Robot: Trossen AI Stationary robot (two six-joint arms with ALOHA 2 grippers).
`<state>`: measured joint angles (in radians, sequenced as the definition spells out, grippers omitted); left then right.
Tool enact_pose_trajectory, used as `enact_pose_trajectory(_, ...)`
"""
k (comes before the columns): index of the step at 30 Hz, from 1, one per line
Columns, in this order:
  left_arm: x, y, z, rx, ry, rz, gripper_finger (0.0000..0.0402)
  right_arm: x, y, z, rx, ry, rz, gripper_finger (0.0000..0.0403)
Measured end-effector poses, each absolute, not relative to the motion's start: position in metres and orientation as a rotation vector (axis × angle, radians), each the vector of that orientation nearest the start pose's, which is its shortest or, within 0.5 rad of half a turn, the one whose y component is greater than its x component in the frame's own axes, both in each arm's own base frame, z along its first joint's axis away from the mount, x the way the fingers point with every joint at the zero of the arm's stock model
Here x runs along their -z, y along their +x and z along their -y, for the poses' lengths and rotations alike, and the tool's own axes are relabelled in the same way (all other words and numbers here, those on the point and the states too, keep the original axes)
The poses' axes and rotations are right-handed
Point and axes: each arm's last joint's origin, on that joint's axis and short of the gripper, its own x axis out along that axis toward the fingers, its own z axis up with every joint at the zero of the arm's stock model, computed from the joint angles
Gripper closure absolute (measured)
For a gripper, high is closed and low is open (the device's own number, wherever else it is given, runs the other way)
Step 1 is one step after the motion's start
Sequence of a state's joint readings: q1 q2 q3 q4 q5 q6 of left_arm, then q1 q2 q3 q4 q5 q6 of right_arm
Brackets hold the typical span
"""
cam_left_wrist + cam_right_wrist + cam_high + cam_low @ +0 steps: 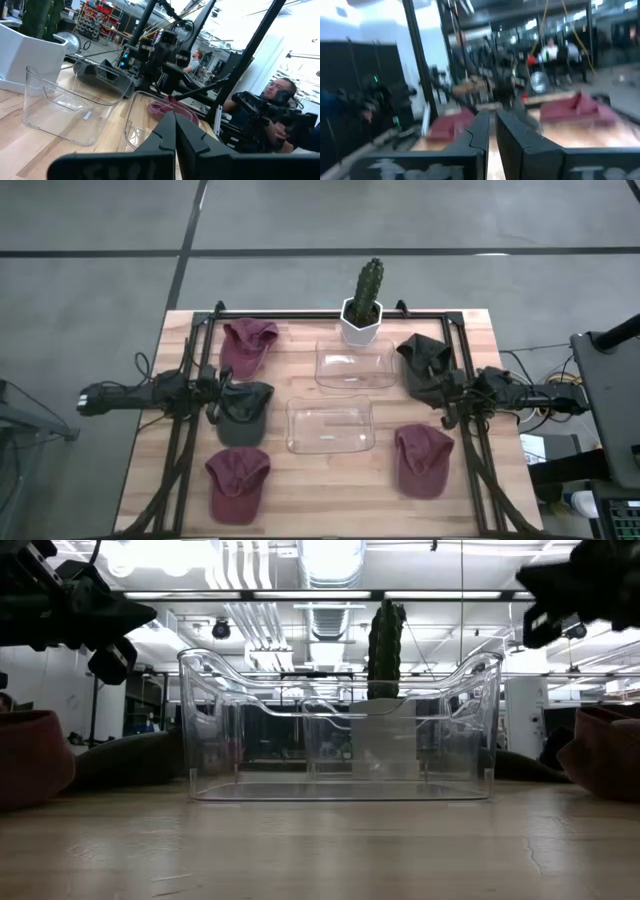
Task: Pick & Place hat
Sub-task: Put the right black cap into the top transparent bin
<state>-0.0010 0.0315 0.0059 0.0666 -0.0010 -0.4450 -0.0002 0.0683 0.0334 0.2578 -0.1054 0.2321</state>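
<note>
Fingers pressed together on both sides, nothing pinched. We see the left gripper (212, 395) at nine o'clock, over a dark green cap (243, 412), and the right gripper (447, 394) at three o'clock beside a black cap (424, 363). Maroon caps lie at eleven (247, 345), seven (237, 483) and five (423, 460). Two clear bins (330, 425) sit mid-table. We reckon these caps are light and floppy; the stiffer brim looks like the best hold.

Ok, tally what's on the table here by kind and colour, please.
Maroon hats: 3
Dark hats: 2
Clear bins: 2
Potted cactus: 1
Total: 8
</note>
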Motion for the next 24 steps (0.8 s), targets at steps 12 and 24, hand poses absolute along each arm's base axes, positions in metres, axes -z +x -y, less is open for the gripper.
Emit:
enact_pose_trajectory(12,-0.169,0.099,0.000,0.009,-0.472,0.040,0.0401,-0.284,0.099,0.007,0.279,0.182,-0.268,0.0374)
enact_pose_trajectory(24,-0.169,0.099,0.000,0.009,-0.472,0.040,0.0401,-0.318,0.105,0.016,0.872,0.410,-0.740,0.0374)
